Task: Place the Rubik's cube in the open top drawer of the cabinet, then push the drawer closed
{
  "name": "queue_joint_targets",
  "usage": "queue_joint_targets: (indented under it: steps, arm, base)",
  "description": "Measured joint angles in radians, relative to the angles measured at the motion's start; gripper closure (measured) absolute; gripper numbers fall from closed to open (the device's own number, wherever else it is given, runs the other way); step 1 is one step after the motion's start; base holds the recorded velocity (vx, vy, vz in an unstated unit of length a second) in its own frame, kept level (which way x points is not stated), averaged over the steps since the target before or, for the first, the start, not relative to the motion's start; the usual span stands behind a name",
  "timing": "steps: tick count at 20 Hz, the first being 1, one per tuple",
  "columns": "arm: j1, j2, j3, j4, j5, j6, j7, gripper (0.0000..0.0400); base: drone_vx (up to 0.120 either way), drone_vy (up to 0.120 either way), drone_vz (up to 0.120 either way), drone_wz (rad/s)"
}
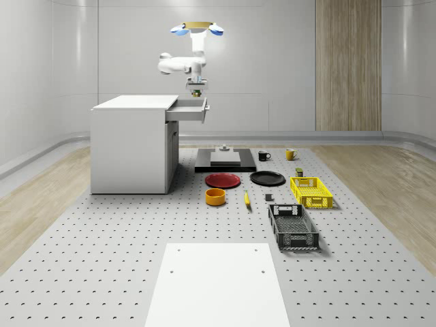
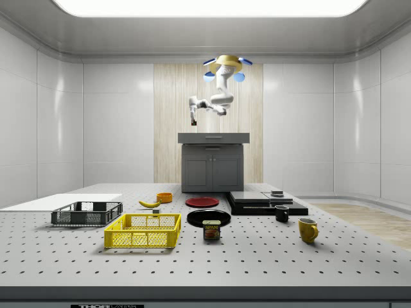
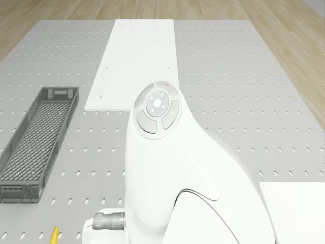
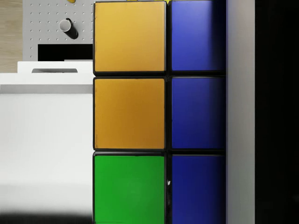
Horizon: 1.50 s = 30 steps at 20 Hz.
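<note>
Your drone hovers above the white cabinet's open top drawer; the gripper pinches the multicoloured Rubik's cube just over it. Release and closing remain.

The robot's white arm dominates the near field, its round joint cap facing upward. Beneath lies the grey perforated surface. A white panel rests flat on it beyond the arm. A dark grey mesh crate, long and narrow, sits to one side. A yellow tip shows near the arm's base. Wooden floor borders the surface.
</note>
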State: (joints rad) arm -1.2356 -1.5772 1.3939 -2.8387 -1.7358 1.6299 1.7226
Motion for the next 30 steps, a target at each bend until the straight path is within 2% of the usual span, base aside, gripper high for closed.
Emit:
queue_joint_targets:
  steps: [3, 8, 12, 30]
  arm:
    - [0.000, -0.001, 0.000, 0.000, 0.000, 0.001, 0.000, 0.0075]
    - [0.000, -0.002, 0.000, 0.000, 0.001, 0.002, 0.000, 0.0075]
    - [0.000, -0.003, 0.000, 0.000, 0.001, 0.002, 0.000, 0.0075]
    - [-0.037, 0.006, -0.200, 0.052, -0.188, 0.070, 0.004, 0.0075]
  base:
    - [0.000, -0.120, -0.013, 0.000]
    - [0.000, -0.120, -0.120, 0.000]
    - [0.000, -0.120, 0.000, 0.000]
    - [0.000, -0.002, 0.000, 0.000]
